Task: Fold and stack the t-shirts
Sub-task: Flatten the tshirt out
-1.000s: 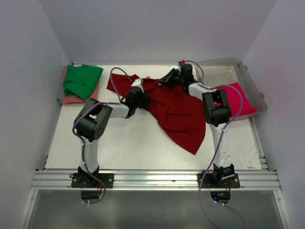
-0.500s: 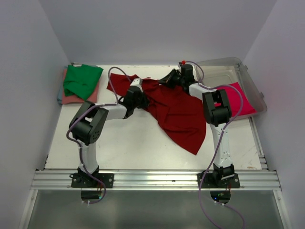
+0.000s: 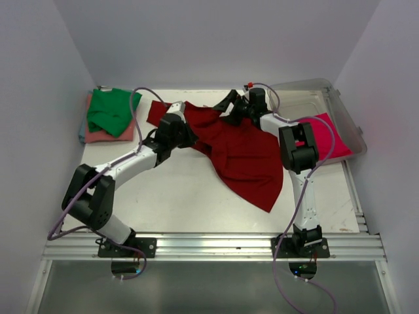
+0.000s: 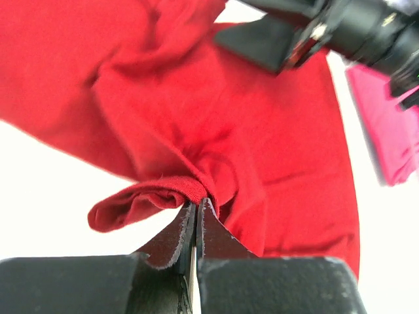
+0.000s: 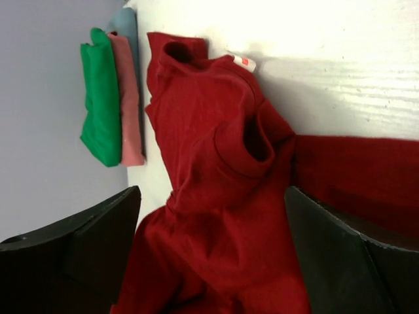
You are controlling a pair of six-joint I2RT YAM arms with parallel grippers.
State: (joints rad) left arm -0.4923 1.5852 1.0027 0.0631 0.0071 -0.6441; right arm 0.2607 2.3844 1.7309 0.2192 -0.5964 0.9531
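A large dark red t-shirt [image 3: 243,154] lies crumpled across the table's middle. My left gripper [image 3: 184,128] is shut on a rolled edge of it [image 4: 171,193], the fingertips pinched together [image 4: 196,204]. My right gripper [image 3: 229,104] hovers over the shirt's far end by the collar [image 5: 252,144], jaws wide open [image 5: 213,222] with only loose cloth below them. A green t-shirt [image 3: 112,110] sits folded on a salmon pink one [image 3: 108,135] at the back left. A bright pinkish-red t-shirt [image 3: 330,137] lies at the right, in the tub.
A clear plastic tub [image 3: 340,101] stands at the back right corner. Walls close in the table on the left, back and right. A white tag [image 5: 245,63] shows at the dark red shirt's collar.
The right gripper has opened and let go of the dark red shirt. The left arm's elbow swung out to the left and its gripper drew the shirt's edge slightly left.
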